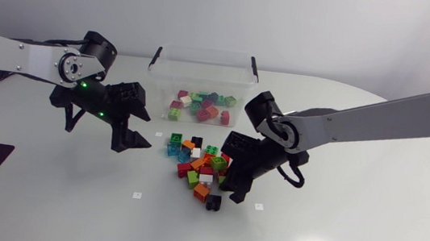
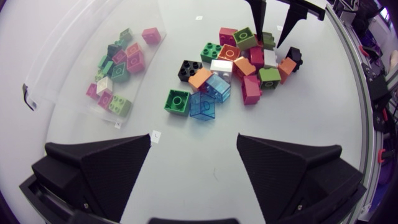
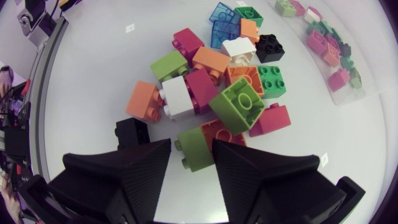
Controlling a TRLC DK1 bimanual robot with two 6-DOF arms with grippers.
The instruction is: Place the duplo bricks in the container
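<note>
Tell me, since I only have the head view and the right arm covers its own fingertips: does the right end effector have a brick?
Observer: Not yet. In the right wrist view, a light green brick sits between the fingers of the right end effector, but a gap still shows between it and the left finger.
Operator: Is anything crowding that grip?
Observer: A black brick lies just ahead of one finger, outside the grip.
Operator: And the left end effector?
Observer: In the left wrist view, the left end effector is open, with only bare table between its fingers.
</note>
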